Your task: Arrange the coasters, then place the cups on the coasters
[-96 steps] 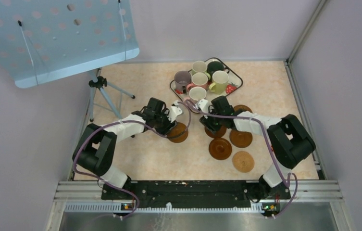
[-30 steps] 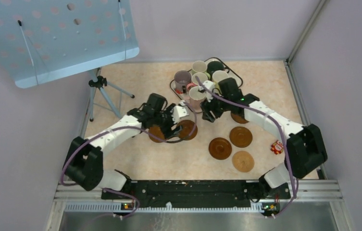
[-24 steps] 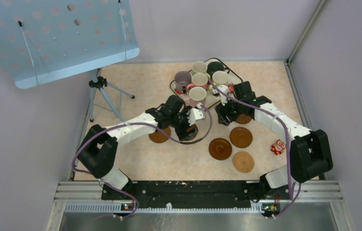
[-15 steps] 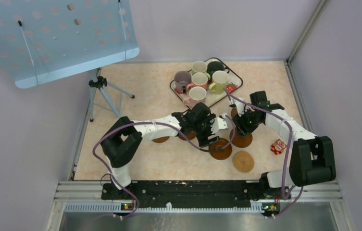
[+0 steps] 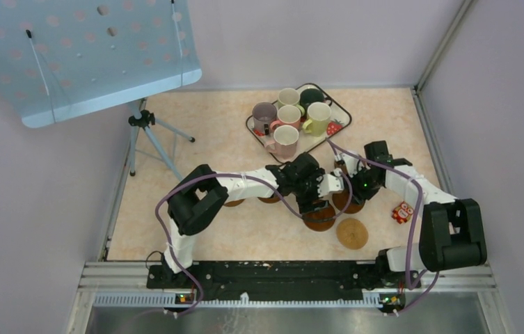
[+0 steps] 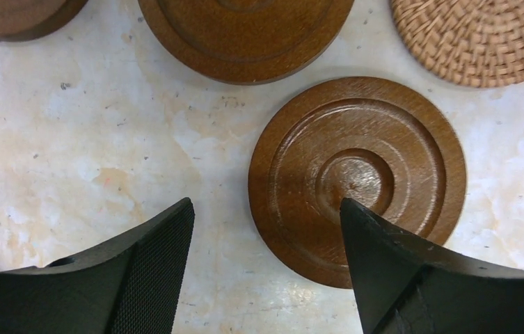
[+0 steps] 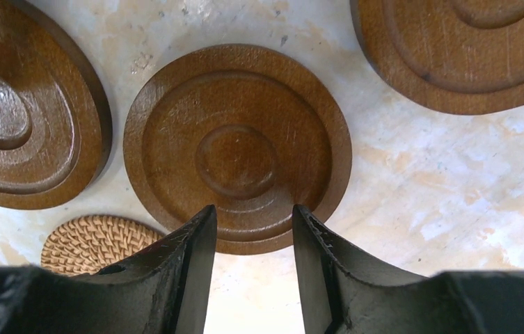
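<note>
The left gripper (image 6: 266, 205) stands with its jaws well apart, clamped on nothing. One finger is over bare surface; the other overlaps the 5 o'clock part of a round glossy brown coaster (image 6: 356, 167) with a raised centre ring. A second brown coaster (image 6: 245, 35) lies at that one's 11 o'clock, and a round woven rattan mat (image 6: 481, 35) at its 1 o'clock.

The right gripper (image 7: 253, 212) has its jaws a narrow gap apart, gripping nothing, at the 6 o'clock rim of a third brown coaster (image 7: 238, 146). I cannot tell whether it touches the coaster.

In the overhead view, at 12 o'clock from both grippers, the rectangular strawberry-print tray (image 5: 333, 128) holds all six handled ceramic cups (image 5: 289, 115), packed close together: one mauve, two pink, two pale yellow-green, one dark.

The pale marbled surface (image 5: 210, 233) also carries a small red packet (image 5: 402, 212) at 3 o'clock. Lavender walls enclose it. A light blue perforated panel (image 5: 71, 56) on a tripod (image 5: 151, 132) stands at 10 o'clock.
</note>
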`<state>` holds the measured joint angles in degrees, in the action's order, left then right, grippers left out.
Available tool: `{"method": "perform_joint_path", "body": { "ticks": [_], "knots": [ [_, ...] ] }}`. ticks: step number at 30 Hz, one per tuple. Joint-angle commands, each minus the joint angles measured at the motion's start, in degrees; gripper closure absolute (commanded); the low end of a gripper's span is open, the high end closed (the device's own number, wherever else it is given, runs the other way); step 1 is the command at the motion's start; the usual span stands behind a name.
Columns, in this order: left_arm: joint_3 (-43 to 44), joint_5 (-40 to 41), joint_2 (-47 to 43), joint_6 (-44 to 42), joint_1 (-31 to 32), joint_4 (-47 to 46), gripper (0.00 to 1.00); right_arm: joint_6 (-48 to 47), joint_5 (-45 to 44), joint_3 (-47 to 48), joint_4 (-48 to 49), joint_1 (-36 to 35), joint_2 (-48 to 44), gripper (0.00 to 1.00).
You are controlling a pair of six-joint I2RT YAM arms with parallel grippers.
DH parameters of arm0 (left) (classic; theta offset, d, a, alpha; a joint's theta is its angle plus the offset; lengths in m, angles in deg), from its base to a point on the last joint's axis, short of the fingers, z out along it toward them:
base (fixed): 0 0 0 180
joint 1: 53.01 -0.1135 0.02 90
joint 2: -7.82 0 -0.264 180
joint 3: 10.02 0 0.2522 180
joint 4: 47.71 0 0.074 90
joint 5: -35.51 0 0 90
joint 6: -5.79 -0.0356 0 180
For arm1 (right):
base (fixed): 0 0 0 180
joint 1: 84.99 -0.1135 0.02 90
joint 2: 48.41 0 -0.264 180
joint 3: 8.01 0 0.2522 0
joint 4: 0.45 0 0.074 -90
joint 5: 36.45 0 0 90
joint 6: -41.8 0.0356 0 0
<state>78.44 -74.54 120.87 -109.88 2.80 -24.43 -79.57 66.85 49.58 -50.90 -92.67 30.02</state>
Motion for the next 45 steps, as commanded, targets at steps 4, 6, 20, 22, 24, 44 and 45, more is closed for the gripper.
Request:
{"method": "perform_joint_path", "body": {
  "ticks": [4,6,20,22,24,44,45],
  "knots": [
    [0.4,7.39,0.78,-0.62,-0.17,-3.09,0.23,3.48,1.99,1.84,5.77,-0.24,3.08,0.58],
    [0.07,8.89,0.71,-0.67,-0.62,-3.67,0.28,4.57,2.35,1.96,6.55,-1.32,3.76,0.59],
    [3.21,10.97,2.53,-0.44,-5.7,-4.54,0.37,10.43,0.77,3.63,12.66,-3.78,9.56,0.6],
    [3.72,10.83,2.92,-0.19,-6.18,-4.3,0.37,11.19,0.51,4.07,13.23,-3.77,10.14,0.6],
    [3.91,10.58,2.81,-0.56,-6.28,-4.33,0.37,11.78,1.06,4.85,13.5,-3.76,10.49,0.6],
    [11.69,-1.42,4.12,1.6,-1.54,-10.63,0.25,16.38,-0.23,18.16,11.44,2.31,13.94,0.57],
    [12.49,-1.37,4.89,1.63,-0.82,-10.89,0.25,16.24,-0.74,18.69,11.53,2.86,14.82,0.56]
  ]
}}
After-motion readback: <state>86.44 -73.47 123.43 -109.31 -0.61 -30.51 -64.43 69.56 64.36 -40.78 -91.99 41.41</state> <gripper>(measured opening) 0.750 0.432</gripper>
